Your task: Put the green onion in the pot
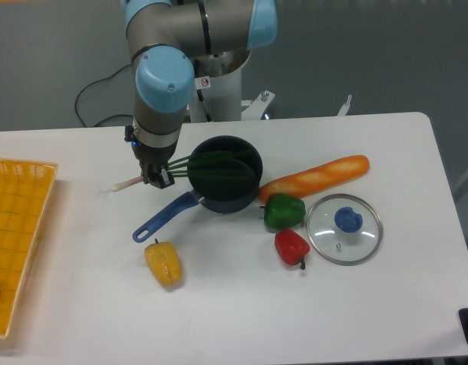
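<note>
My gripper (157, 176) is shut on the green onion (203, 163) near its pale root end, which sticks out to the left well above the table. The onion's dark green leaves stretch right and lie across the open top of the pot (226, 186). The pot is a small dark saucepan in the middle of the table, and its blue handle (162, 218) points toward the lower left. The gripper hangs just left of the pot's rim, above the handle's base.
An orange baguette (316, 176) lies right of the pot. A green pepper (284, 211), a red pepper (291, 245) and a glass lid with a blue knob (344, 228) sit at the lower right. A yellow pepper (163, 262) lies below the handle. A yellow basket (17, 228) is at the left edge.
</note>
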Controlling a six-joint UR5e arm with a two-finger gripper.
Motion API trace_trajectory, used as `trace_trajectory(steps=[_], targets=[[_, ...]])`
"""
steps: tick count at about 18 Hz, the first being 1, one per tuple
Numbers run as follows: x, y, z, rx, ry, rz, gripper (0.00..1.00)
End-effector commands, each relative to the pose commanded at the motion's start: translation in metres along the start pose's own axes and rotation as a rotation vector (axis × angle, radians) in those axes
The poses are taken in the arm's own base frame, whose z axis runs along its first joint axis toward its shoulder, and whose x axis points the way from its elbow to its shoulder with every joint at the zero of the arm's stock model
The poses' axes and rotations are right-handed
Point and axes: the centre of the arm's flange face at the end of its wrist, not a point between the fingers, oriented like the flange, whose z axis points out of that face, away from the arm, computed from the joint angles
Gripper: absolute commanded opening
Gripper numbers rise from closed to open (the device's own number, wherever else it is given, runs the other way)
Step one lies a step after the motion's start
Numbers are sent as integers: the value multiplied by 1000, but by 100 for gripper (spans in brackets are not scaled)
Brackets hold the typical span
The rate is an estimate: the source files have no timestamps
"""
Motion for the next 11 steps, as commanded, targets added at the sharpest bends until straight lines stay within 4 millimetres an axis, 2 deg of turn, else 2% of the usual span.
trace_trajectory(steps=[6, 11], targets=[[3, 5, 16, -12, 29, 9, 19], [2, 7, 19, -15, 35, 31, 17]])
